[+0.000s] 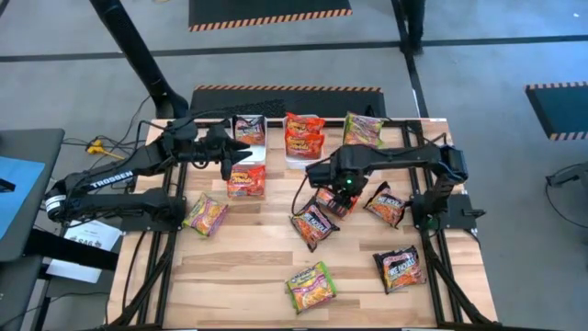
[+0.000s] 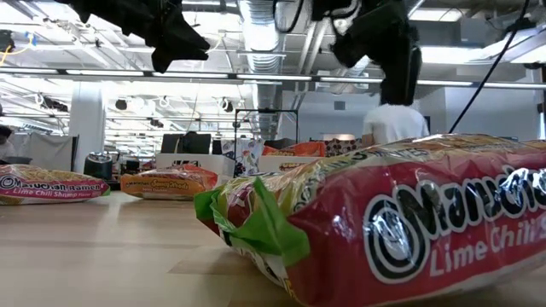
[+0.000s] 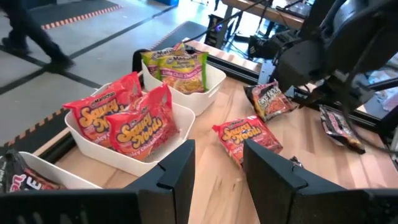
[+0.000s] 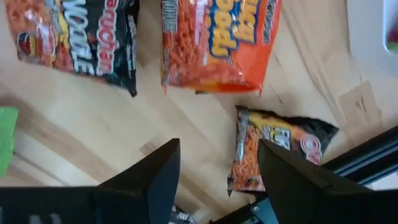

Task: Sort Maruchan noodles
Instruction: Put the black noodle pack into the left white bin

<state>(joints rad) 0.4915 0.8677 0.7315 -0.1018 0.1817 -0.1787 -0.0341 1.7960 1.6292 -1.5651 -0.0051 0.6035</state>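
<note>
A: Item one, the bench (image 1: 257,267). What is recorded upon it?

B: Loose Maruchan noodles are listed as follows. A green packet (image 1: 310,286) is placed near the front edge. A dark packet (image 1: 401,268) is set to its right. A pink lime-chili packet (image 1: 206,216) is found on the left side. Another dark packet (image 1: 312,223) is laid near the middle, and one more dark packet (image 1: 386,204) lies beneath the right arm.

A: And the containers?

B: Three white bins are lined up along the far edge. Orange packets (image 3: 130,121) are held in the middle bin (image 3: 163,152). Green packets (image 3: 177,65) are kept in the end bin (image 3: 208,93).

A: Item two, the left hand (image 3: 214,171)?

B: It is held above the left rear of the bench, beside the bins. Its fingers are spread, and nothing is gripped.

A: Item three, the right hand (image 4: 217,168)?

B: It is poised over the centre of the bench, fingers parted and empty. An orange packet (image 4: 217,43) and a small dark packet (image 4: 273,149) are seen directly below it.
</note>
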